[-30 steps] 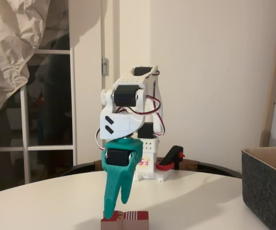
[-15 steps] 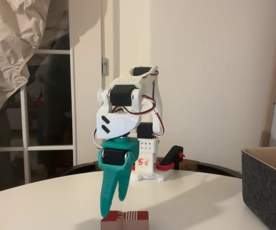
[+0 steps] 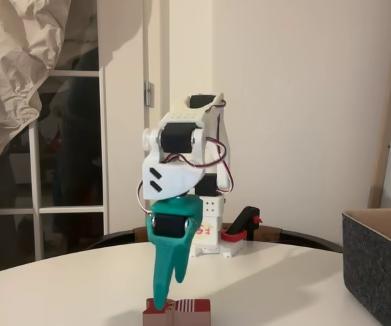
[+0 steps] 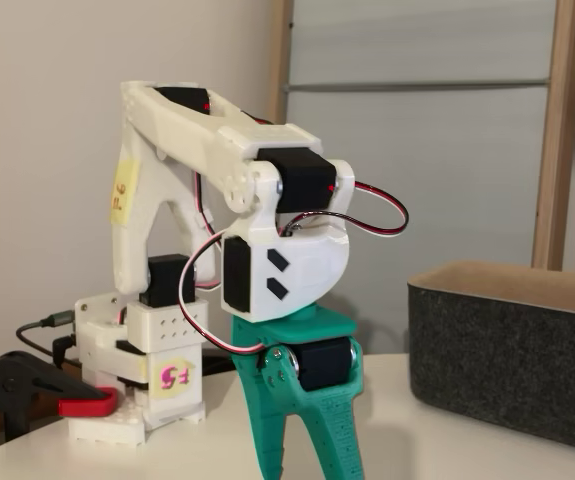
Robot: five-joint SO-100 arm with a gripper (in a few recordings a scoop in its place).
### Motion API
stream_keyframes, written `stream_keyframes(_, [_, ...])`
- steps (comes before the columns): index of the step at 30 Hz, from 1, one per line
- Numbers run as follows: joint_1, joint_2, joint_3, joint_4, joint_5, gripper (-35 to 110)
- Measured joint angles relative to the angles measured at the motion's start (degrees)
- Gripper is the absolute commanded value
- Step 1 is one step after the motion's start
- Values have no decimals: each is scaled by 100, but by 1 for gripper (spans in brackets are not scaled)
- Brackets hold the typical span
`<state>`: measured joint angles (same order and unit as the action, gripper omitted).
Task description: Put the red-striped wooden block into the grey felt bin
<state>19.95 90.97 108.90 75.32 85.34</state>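
Block: the red-striped wooden block point(image 3: 176, 312) lies on the white table point(image 3: 79, 285), directly under my fingers.
Gripper: my gripper point(image 3: 166, 292) points down, teal fingertips at the block's top left part; the fingers are partly open, so they do not grip it.
Bin: the grey felt bin point(image 3: 379, 268) stands well apart, at right in a fixed view.
Technique: I judge I should centre my fingers across the block and clamp firmly before lifting.

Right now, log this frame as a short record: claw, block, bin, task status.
claw: teal claw points down, tips at the red-striped wooden block; contact unclear
block: on the white table, near the frame's bottom edge, not lifted
bin: grey felt bin at right in both fixed views, apart from the block
status: block not yet in bin
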Motion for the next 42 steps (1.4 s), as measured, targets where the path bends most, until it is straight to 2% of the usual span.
stream_keyframes(14, [-457,-396,0,-62,-439,37])
stream_keyframes(27, [-439,-993,0,-817,-404,35])
stream_keyframes(42, [-352,-1222,-18,-1239,-624,21])
